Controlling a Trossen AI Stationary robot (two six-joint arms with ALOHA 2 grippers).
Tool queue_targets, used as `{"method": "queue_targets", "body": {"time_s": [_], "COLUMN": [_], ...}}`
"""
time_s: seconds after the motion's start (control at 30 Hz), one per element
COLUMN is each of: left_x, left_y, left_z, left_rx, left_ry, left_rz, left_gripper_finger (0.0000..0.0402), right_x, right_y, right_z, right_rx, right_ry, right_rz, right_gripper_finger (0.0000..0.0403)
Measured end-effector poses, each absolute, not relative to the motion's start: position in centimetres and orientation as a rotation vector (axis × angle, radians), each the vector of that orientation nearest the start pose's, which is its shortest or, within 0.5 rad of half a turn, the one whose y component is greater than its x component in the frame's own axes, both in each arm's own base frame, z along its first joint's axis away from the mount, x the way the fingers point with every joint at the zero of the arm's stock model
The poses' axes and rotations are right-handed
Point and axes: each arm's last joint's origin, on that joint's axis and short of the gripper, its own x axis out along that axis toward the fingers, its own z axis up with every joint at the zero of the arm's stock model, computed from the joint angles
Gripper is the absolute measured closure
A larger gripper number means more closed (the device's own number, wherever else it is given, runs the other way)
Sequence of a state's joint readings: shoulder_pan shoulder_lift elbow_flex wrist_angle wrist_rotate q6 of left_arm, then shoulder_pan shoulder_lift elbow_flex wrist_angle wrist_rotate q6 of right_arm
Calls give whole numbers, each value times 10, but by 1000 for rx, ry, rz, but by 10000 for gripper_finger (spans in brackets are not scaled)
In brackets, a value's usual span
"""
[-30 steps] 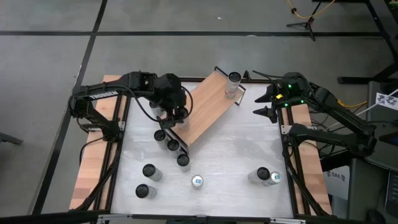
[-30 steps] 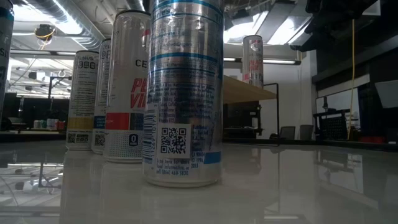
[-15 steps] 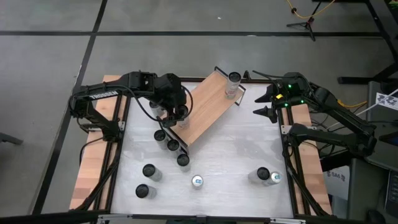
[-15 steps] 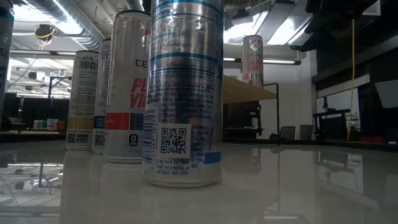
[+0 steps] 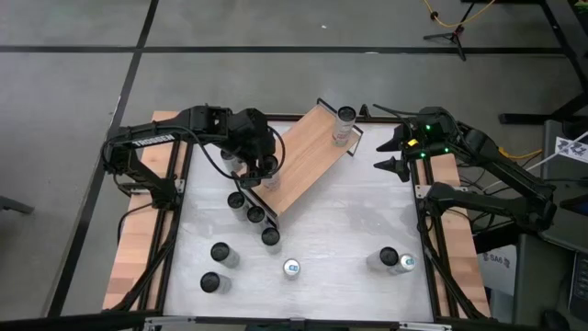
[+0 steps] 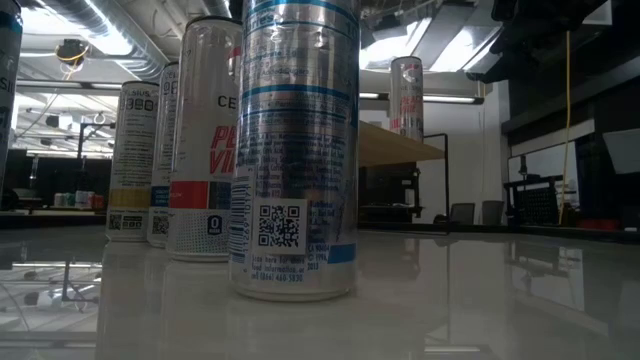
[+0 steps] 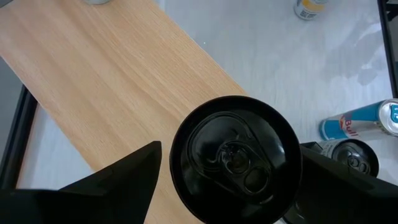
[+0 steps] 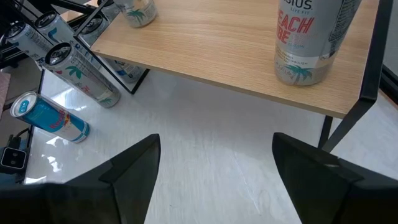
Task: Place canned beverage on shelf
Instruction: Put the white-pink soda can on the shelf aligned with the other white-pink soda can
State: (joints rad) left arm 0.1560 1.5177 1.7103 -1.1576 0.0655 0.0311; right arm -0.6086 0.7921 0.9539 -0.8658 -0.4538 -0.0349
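While the left gripper (image 5: 258, 173) holds over the near-left end of the shelf (image 5: 308, 152), its two fingers (image 7: 99, 180) stand on either side of a black-topped can (image 7: 236, 158), which sits upright between them; the fingers are open around the can, with a gap at the left finger. The shelf, a light-brown wooden board with black metal frame ends, lies at an angle across the far middle of the white table (image 5: 349, 221). Along the shelf's near-left end, three upright cans (image 5: 254, 213) stand in a diagonal row on the table. Two more cans (image 5: 220, 253) stand near the front-left corner, and a single can (image 5: 292, 268) stands at front centre. At the far-right end of the shelf, one silver can (image 5: 344, 119) stands upright on the board. Further right, two cans (image 5: 397, 261) stand close together near the front-right corner. The right gripper (image 5: 397, 152) waits at the far-right edge of the table, beside the shelf's end frame, with its fingers (image 8: 134, 168) apart and nothing between them.
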Motion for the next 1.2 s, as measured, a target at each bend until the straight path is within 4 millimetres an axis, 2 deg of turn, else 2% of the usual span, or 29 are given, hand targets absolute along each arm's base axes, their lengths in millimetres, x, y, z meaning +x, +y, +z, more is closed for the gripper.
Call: {"method": "queue_targets", "body": {"time_s": [0.1, 0.37, 1.2], "left_x": [287, 287, 287], "left_y": [43, 46, 46], "left_z": [393, 393, 393], "left_rx": [-84, -194, -194], "left_ry": [960, 952, 951], "left_rz": [79, 236, 249], "left_gripper_finger": [83, 83, 83], "right_x": [121, 121, 121], "right_y": [-69, -69, -69], "right_z": [329, 329, 329], "right_rx": [323, 323, 323], "right_ry": [609, 609, 610], "right_rz": [-138, -138, -138], "right_gripper_finger": [98, 98, 98]}}
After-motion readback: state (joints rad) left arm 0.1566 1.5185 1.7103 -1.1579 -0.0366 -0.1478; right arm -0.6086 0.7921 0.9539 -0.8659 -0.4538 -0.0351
